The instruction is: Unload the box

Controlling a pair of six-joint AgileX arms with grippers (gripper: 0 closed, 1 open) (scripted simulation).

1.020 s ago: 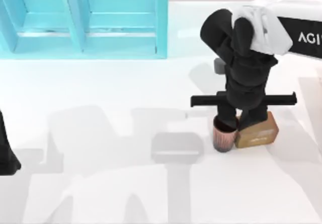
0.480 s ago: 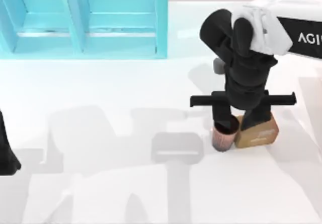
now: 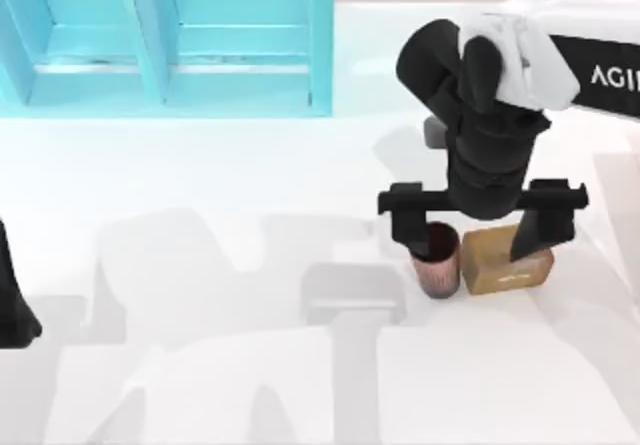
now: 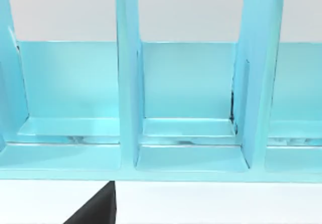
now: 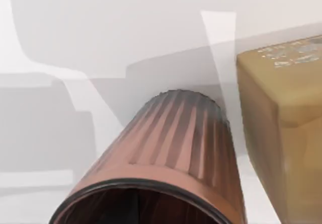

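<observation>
A ribbed brown cup (image 3: 438, 268) stands upright on the white table at the right, close beside a tan block (image 3: 506, 261). My right gripper (image 3: 476, 228) hovers over both, open wide, with one finger inside the cup and the other outside the block, holding nothing. The right wrist view looks down on the cup (image 5: 166, 153) with the block (image 5: 282, 118) next to it. The cyan box (image 3: 240, 65) with upright dividers stands at the back left, and its compartments (image 4: 191, 158) face the left wrist camera and look bare. My left arm (image 3: 12, 305) is parked at the table's left edge.
The white table (image 3: 200, 365) stretches between the box and the two objects, crossed by grey shadows. The right arm's white link (image 3: 590, 55) reaches in from the right edge.
My right gripper's fingers have spread wide apart, letting go of the cup. The cup now stands beside the tan block with one finger still inside it. The left arm has not moved.
</observation>
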